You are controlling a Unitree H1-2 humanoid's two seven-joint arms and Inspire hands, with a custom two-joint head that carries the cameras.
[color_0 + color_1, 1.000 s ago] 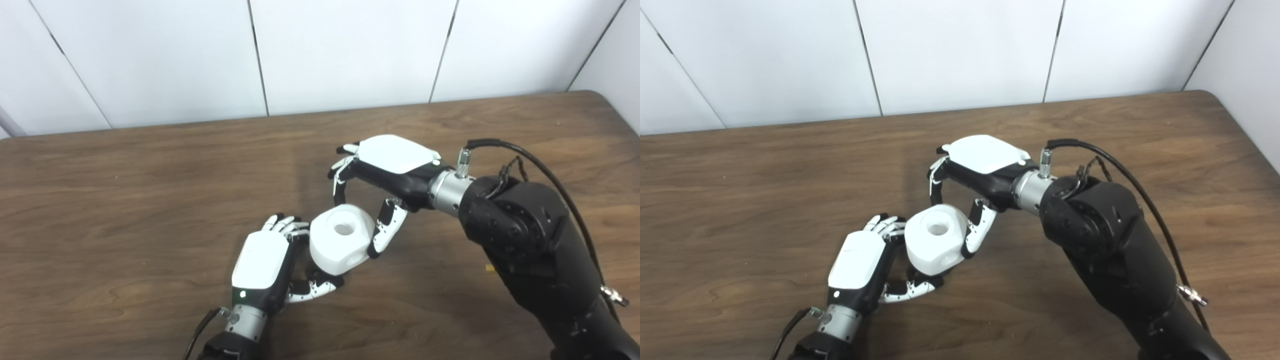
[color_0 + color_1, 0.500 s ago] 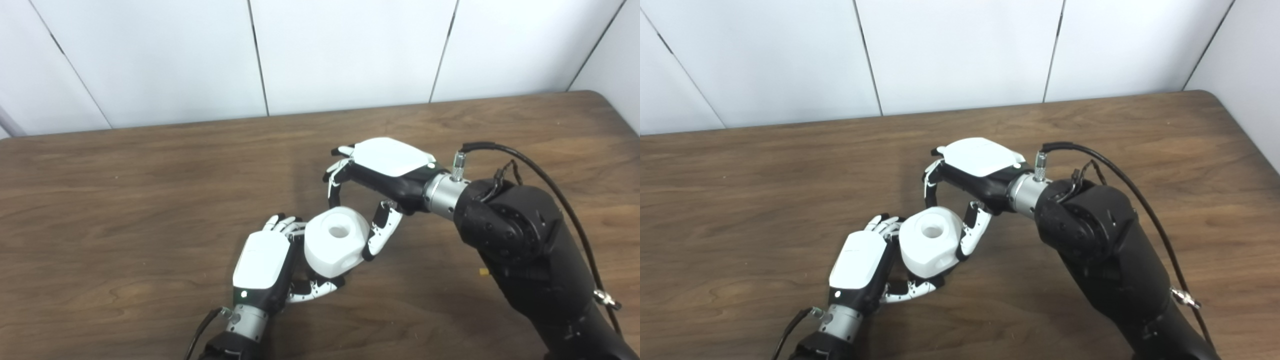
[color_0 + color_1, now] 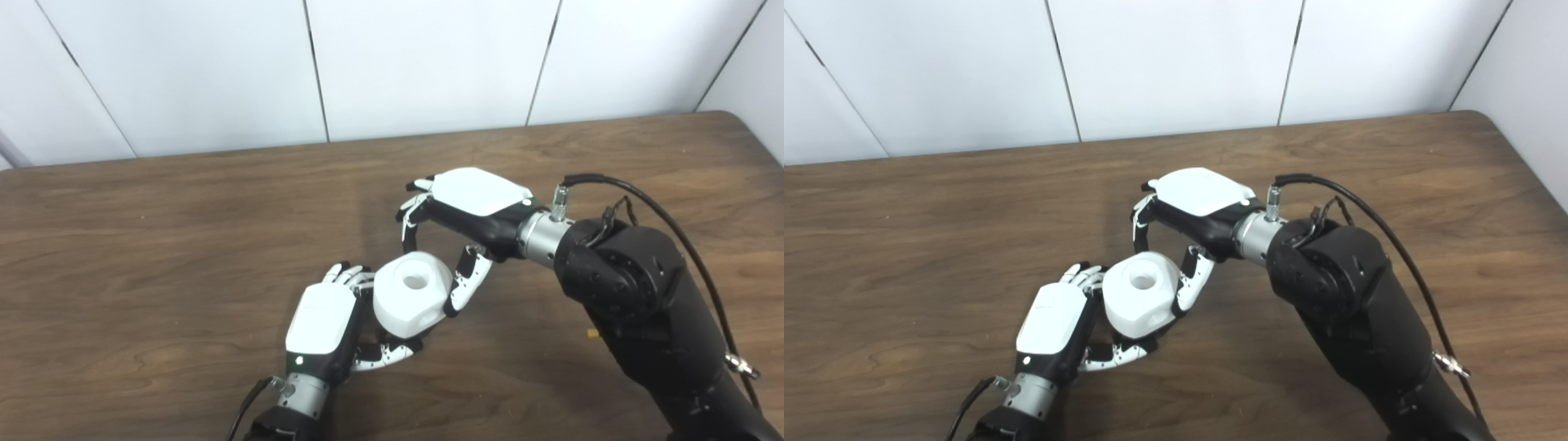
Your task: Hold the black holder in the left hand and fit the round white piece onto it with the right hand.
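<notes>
The round white piece (image 3: 409, 296), a faceted block with a round hole in its top face, sits just above the desk (image 3: 153, 245) near centre. The right hand (image 3: 456, 229), at its 1 o'clock, grips it between fingers and thumb. The left hand (image 3: 334, 324), at 8 o'clock, curls around something beneath; the black holder is hidden.

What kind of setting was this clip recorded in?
Probably a lab or test bench, not a home: a bare wood-grain table set against plain white wall panels, with only the round white piece between the left hand and right hand.
</notes>
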